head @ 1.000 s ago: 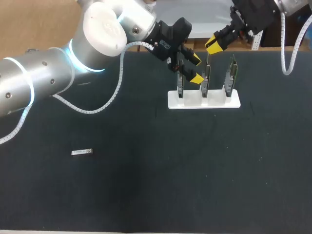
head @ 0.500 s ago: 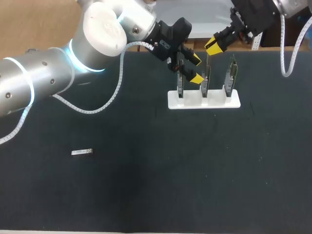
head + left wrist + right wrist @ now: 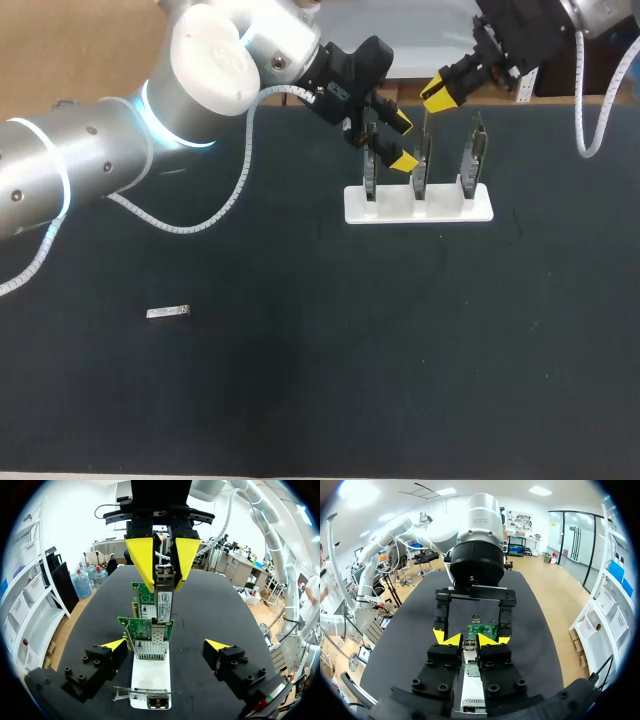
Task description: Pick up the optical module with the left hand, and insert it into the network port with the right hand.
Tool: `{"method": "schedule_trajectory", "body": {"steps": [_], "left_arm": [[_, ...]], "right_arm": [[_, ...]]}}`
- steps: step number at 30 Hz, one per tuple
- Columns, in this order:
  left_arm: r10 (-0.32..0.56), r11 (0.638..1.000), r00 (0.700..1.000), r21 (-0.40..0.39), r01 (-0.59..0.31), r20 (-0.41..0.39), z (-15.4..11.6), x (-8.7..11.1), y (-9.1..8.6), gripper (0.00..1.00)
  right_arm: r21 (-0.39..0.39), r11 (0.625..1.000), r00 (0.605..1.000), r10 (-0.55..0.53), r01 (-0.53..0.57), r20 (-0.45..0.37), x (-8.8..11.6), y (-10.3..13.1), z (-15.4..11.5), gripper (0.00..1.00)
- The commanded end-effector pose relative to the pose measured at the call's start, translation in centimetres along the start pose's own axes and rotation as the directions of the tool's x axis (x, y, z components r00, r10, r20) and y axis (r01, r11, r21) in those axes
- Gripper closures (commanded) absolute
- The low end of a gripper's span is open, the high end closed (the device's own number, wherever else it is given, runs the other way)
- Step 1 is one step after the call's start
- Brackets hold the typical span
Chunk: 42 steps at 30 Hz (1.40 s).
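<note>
A silver optical module [image 3: 164, 600] hangs upright in my right gripper [image 3: 437, 95], which is shut on it just above the middle network card [image 3: 421, 165]. Three green cards stand in a white stand [image 3: 440, 208] at the back of the black table. In the right wrist view the module [image 3: 469, 655] sits between my right gripper's [image 3: 469, 640] yellow tips. My left gripper [image 3: 401, 141] is open beside the cards, between the left and middle ones. In its wrist view the left gripper [image 3: 165, 645] straddles the row of cards, touching nothing. A second silver module [image 3: 168, 313] lies flat at the table's left.
My left arm stretches across the table's back left, with its white cable [image 3: 200, 222] drooping onto the mat. The stand [image 3: 150, 677] runs lengthwise under the left gripper. The table's front and right are bare black mat [image 3: 420, 350].
</note>
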State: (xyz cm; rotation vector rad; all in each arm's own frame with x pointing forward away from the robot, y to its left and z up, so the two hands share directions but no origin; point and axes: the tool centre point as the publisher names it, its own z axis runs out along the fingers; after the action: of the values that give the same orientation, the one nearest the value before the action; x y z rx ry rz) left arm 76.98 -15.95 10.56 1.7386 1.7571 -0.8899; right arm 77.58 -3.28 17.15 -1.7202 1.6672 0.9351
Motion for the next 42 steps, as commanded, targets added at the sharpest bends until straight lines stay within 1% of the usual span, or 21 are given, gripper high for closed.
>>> {"method": "schedule_trajectory", "body": {"steps": [1,17,21,26,32,42], "left_arm": [[-0.002,1.000,1.000,0.004,0.002,-0.005,0.00,-0.12,0.19,0.00],[-0.002,1.000,1.000,0.004,0.002,-0.005,0.00,-0.12,0.19,0.00],[-0.002,1.000,1.000,0.004,0.002,-0.005,0.00,-0.12,0.19,0.00],[-0.002,1.000,1.000,0.004,0.002,-0.005,0.00,-0.12,0.19,0.00],[-0.002,1.000,1.000,0.004,0.002,-0.005,0.00,-0.12,0.19,0.00],[-0.002,1.000,1.000,0.004,0.002,-0.005,0.00,-0.12,0.19,0.00]], "right_arm": [[0.002,1.000,1.000,-0.003,0.003,0.003,0.04,0.07,0.05,1.00],[-0.016,1.000,1.000,-0.005,0.005,0.005,0.42,-0.16,0.22,1.00],[-0.010,1.000,1.000,-0.012,0.012,0.006,0.32,-0.19,0.08,1.00],[0.005,0.999,0.999,-0.047,0.047,-0.013,-0.06,-0.01,-0.08,1.00],[0.013,0.999,0.999,-0.051,0.052,-0.008,-0.03,-0.12,-0.25,1.00],[0.005,0.998,0.998,-0.064,0.064,0.004,0.02,-0.06,-0.08,1.00]]}}
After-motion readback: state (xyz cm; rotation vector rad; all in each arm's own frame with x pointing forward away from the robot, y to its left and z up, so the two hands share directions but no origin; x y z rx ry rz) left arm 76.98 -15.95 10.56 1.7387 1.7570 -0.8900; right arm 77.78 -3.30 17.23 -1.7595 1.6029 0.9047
